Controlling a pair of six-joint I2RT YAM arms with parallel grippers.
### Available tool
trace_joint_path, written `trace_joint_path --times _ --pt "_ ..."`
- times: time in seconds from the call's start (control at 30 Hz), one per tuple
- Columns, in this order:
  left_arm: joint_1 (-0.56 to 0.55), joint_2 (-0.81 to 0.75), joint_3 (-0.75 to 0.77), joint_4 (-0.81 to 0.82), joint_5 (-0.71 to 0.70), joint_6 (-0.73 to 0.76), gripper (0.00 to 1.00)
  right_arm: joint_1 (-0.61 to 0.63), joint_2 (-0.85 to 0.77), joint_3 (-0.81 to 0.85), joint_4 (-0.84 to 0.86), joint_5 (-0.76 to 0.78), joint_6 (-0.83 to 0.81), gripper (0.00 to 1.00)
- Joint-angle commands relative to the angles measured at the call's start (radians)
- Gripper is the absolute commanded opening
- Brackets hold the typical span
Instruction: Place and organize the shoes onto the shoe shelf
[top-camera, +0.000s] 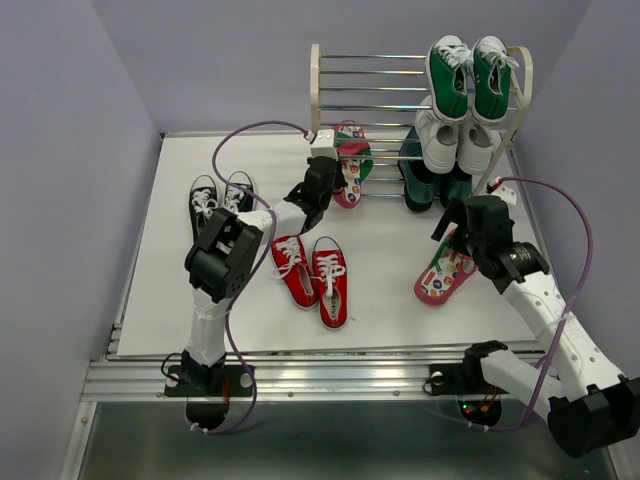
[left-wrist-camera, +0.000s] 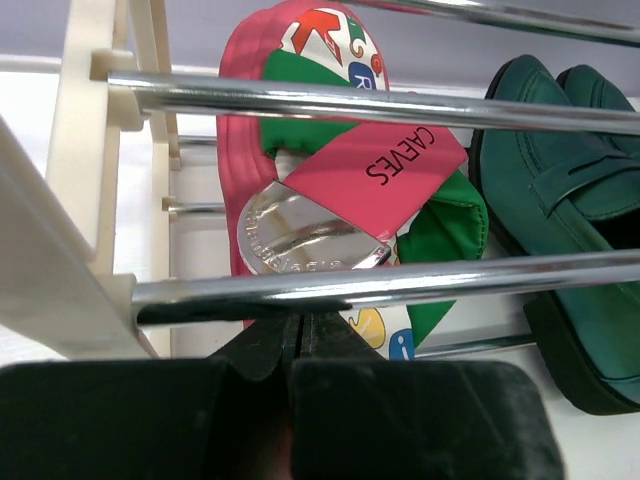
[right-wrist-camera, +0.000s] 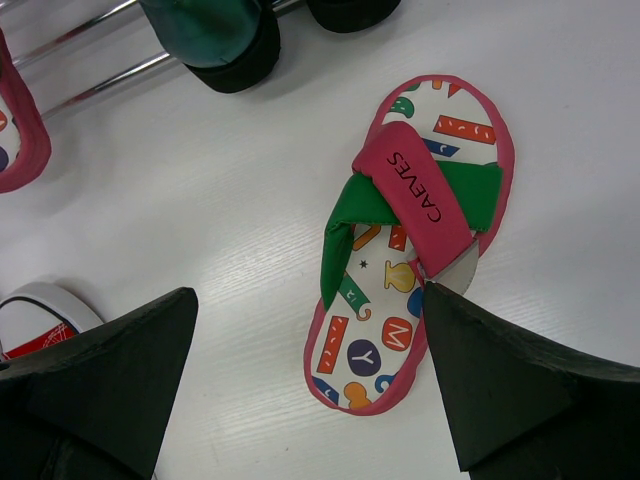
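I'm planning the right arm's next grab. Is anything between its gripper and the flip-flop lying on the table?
Nothing visible does. The right gripper hangs open directly above the flip-flop, with no other shoe between them.

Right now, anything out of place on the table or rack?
Yes: the flip-flop pair is split. One flip-flop sits low on the shoe shelf, left side, with the left end effector shut at its heel. Its mate lies alone on the table under the open right end effector. Nothing looks damaged or spilled.
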Motion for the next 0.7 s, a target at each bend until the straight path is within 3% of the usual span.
trace_joint_path --times 0.0,0.67 --pt "0.013 -0.004 0.090 0.155 -0.006 0.018 0.00 -0.001 -0.024 0.005 0.039 0.023 -0.012 1.00" --pt "0.022 0.040 0.124 0.117 0.006 0.041 0.00 -0.001 -0.008 -0.001 0.042 0.025 -0.008 1.00"
